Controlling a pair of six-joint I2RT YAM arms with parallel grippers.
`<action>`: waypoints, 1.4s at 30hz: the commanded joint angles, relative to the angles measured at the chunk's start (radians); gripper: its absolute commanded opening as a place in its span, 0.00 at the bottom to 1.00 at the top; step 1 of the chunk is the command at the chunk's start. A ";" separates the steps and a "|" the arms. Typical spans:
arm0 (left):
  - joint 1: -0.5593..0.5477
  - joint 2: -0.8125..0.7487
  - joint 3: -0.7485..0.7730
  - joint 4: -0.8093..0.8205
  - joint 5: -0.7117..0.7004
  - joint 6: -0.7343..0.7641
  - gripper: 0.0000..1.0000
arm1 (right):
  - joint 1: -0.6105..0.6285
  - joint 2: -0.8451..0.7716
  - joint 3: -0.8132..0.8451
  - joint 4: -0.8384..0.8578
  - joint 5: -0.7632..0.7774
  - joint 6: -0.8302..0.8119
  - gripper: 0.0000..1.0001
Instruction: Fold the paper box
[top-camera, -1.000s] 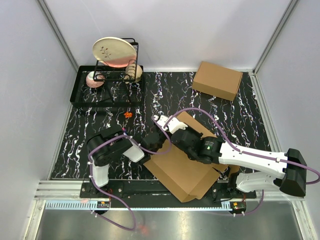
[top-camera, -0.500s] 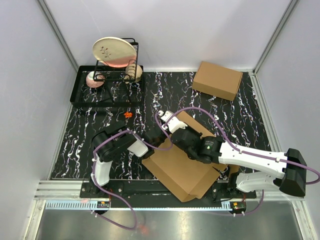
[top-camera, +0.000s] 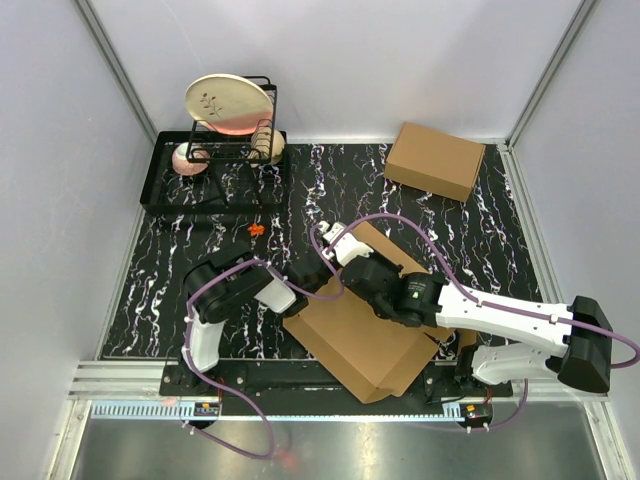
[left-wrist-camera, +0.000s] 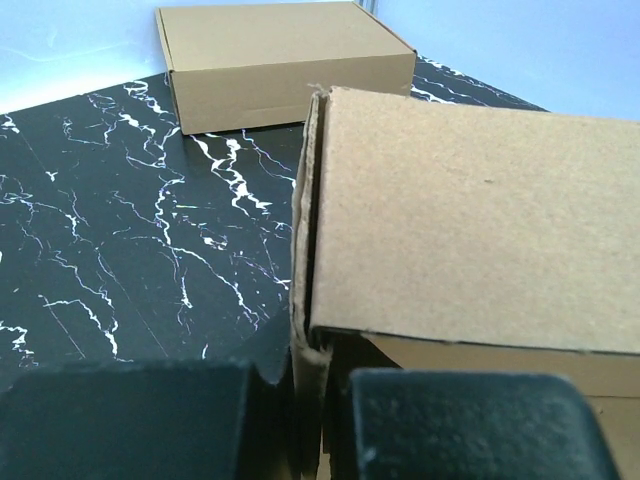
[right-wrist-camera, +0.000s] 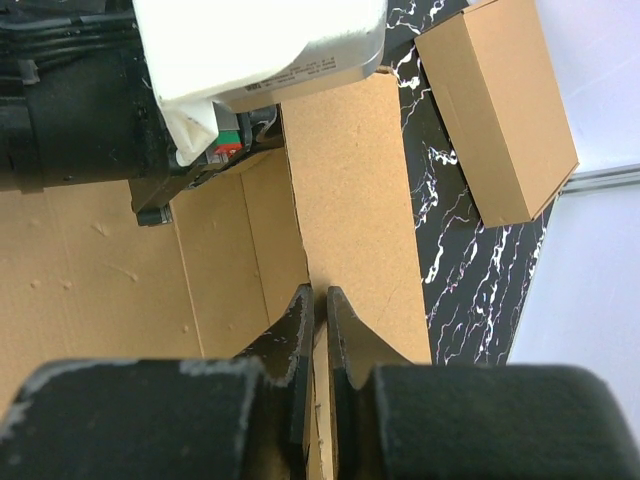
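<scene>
**A:** Starting from above: where does the paper box (top-camera: 360, 340) lie?

**B:** It is well apart from the made-up box (top-camera: 435, 160), on the arms' side of it. It is partly folded, and its near corner reaches the front edge of the table (top-camera: 200, 250). I worry that a hard pull from either arm drags it farther from the made-up box and over that edge.

**A:** And the left wrist view?

**B:** The left claw (left-wrist-camera: 305, 425) is pressed together on a thin upright wall of the paper box, with the made-up box lying beyond it. The cardboard looks ragged at that corner. I judge that a twist could tear it or crease it off the score line.

**A:** And the right wrist view?

**B:** The right claw (right-wrist-camera: 318, 315) pinches another upright wall edge-on, with the made-up box off to the far right. That makes two grips on one sheet. If they pull against each other, one wall probably slips free or buckles.
</scene>
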 joint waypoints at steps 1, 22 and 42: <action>0.012 -0.020 0.005 0.281 -0.024 0.014 0.00 | 0.019 0.027 -0.007 -0.017 -0.099 -0.009 0.00; -0.012 -0.115 -0.069 0.233 -0.096 0.098 0.00 | 0.019 0.007 0.059 -0.014 0.002 0.017 0.43; -0.040 -0.260 -0.168 0.100 -0.487 0.034 0.00 | 0.016 -0.122 0.159 0.158 0.200 0.051 0.66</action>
